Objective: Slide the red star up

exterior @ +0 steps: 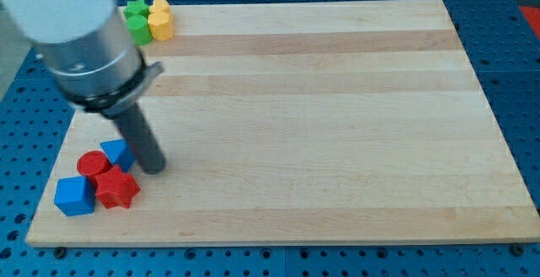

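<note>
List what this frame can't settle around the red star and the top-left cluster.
- Blue block above the red star: the rod covers its right side, shape unclear.
- Green blocks beside the yellow blocks: in plain view, nothing unsettled.
- Red cylinder: contact with the red star unclear.

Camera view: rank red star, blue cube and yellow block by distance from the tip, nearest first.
1. red star: just below and left of my tip, at the view's bottom left.
2. blue cube: further left, beyond the star.
3. yellow block: far off at the view's top left, beside the green block.
</note>
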### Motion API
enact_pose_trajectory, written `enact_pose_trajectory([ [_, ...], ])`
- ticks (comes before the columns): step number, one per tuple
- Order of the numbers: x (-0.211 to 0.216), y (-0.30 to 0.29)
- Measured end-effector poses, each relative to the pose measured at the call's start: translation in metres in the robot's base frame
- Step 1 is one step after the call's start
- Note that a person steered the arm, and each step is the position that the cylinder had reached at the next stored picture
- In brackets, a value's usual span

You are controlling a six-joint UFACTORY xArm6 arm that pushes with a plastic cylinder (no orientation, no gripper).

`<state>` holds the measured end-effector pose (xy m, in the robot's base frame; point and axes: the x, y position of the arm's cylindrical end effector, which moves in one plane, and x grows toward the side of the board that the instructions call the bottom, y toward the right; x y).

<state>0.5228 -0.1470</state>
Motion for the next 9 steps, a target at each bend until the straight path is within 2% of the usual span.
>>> enact_pose_trajectory([
  [1, -0.025, 0.061],
  [2, 0.027, 0.096],
  [3, 0.076, 0.051],
  [5, 0.094, -0.058],
  [8, 0.049, -0.069],
  [9, 0.025, -0.055],
])
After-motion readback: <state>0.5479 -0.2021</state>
